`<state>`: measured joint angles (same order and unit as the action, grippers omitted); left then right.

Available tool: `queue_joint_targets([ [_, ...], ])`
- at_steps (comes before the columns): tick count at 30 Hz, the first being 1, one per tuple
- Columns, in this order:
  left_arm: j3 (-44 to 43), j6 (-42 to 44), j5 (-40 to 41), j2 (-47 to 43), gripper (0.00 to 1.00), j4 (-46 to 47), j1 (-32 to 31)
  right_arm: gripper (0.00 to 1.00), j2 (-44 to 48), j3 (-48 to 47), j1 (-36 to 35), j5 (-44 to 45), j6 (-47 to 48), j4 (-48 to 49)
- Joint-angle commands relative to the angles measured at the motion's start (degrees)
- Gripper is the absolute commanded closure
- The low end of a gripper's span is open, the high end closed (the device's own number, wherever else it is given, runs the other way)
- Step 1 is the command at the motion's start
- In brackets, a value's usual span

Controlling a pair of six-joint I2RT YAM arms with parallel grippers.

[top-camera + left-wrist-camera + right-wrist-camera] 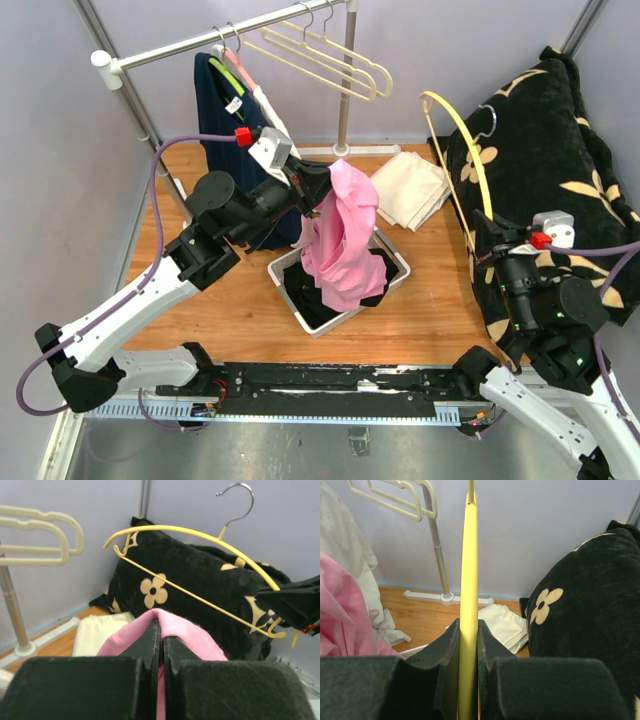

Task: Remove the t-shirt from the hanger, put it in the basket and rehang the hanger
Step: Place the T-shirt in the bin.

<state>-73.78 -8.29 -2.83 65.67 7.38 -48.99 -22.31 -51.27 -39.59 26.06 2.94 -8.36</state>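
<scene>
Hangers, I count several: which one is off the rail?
The thin yellow wire hanger, clamped in the right gripper; the others, like the cream plastic hangers, hang on the metal rail.

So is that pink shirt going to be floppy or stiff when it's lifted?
Probably floppy: the shirt hangs in loose folds from the left gripper. Likely light, since a thin pinch holds it. It may snag on the bin rim.

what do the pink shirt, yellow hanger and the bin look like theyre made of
The pink shirt looks like soft knit fabric, maybe cotton: matte, slightly fuzzy, hanging in loose folds. The yellow hanger is a thin rigid bar, smooth and slightly glossy, probably coated wire or plastic; the look leaves that open. The bin has pale, smooth, stiff walls, likely plastic.
</scene>
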Motion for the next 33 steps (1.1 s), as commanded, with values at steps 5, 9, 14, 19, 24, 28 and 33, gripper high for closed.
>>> queue_joint_targets([
  [5,8.7,0.9,6.6,-4.6,0.99,-2.1,-0.5,0.99,-1.8,0.9,-1.2,-4.3,-1.4,5.4],
  [9,13.8,0.5,8.9,-5.2,0.99,-1.2,-0.9,0.99,-1.7,2.6,-1.2,-6.4,-2.8,6.2],
  [14,20.9,-1.7,8.7,-5.0,1.0,3.3,-2.0,0.99,-1.9,4.7,-1.2,-9.7,-4.5,6.6],
  [19,28.1,-3.8,7.1,-5.6,0.99,10.0,-3.1,0.99,0.0,6.5,-1.2,-11.4,-6.1,6.5],
  [24,34.1,-6.2,1.9,-6.7,0.99,16.1,-3.9,0.99,3.2,8.5,-1.2,-11.1,-7.0,5.9],
  [28,38.6,-7.9,-1.0,-6.9,1.0,19.9,-5.0,0.99,5.8,9.6,-1.2,-11.8,-7.4,5.5],
  [33,42.2,-8.0,2.1,-3.8,0.99,22.6,-6.3,0.99,6.5,9.2,-1.1,-12.3,-7.4,4.7],
])
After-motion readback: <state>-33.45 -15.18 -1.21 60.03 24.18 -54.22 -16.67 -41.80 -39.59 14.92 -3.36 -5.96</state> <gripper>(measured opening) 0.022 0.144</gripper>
